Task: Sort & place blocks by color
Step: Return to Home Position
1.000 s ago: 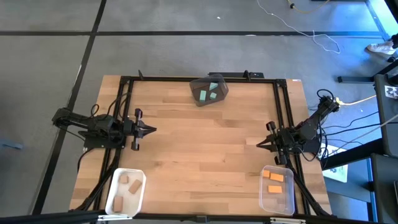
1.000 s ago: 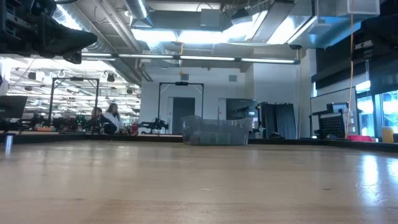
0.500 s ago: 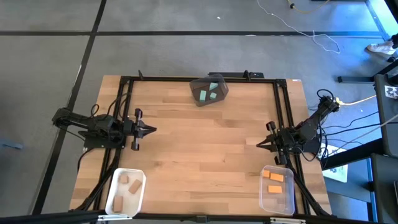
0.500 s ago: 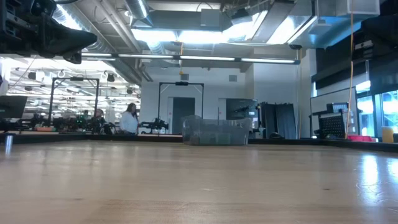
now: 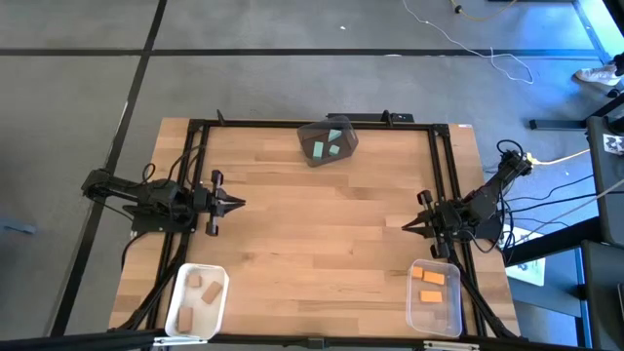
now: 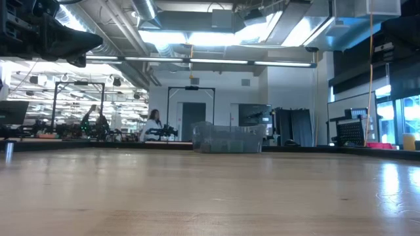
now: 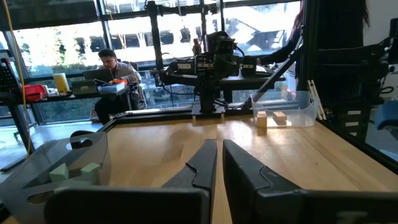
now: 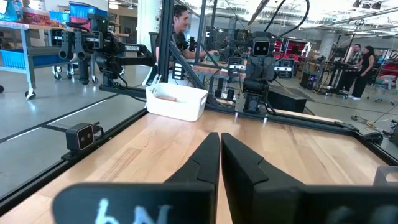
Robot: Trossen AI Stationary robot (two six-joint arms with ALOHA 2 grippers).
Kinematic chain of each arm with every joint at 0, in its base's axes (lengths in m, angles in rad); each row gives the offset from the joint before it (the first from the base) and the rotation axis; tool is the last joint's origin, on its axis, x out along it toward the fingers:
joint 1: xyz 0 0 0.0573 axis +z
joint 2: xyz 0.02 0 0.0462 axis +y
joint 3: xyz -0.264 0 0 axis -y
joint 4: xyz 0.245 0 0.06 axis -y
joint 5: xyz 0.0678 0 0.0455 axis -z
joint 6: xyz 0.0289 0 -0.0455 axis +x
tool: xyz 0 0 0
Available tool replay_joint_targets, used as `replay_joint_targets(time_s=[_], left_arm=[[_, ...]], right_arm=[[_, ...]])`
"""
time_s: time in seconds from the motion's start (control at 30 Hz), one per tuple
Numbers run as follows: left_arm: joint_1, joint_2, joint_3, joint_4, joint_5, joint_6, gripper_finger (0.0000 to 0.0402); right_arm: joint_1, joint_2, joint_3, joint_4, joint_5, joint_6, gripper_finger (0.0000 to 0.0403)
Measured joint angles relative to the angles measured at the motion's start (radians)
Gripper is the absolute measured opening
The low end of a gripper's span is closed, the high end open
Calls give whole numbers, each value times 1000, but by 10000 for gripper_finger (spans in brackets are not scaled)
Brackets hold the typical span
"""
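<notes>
Teal-green blocks (image 5: 326,146) in dark grey bin (image 5: 304,136), 12 o'clock; tan wooden blocks (image 5: 203,287) in white bin (image 5: 180,312), 7; orange blocks (image 5: 431,281) in clear bin (image 5: 414,307), 5; left pincer (image 5: 239,203), 9, right pincer (image 5: 408,225), 3, both closed, empty.

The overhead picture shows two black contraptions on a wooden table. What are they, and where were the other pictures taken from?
They are two robot arms. The left hand and the right hand are both shut and hold nothing. The table carries three bins: a dark bin with teal blocks, a white bin with tan blocks, and a clear bin with orange blocks. One picture looks level across the tabletop. The other two come from a camera on each wrist, looking forward past that arm's own hand.
</notes>
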Motion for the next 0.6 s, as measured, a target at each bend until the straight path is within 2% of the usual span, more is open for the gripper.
replay_joint_targets(time_s=[0.6], left_arm=[[0,0,0,0,0,0,5]], right_arm=[[0,0,0,0,0,0,18]])
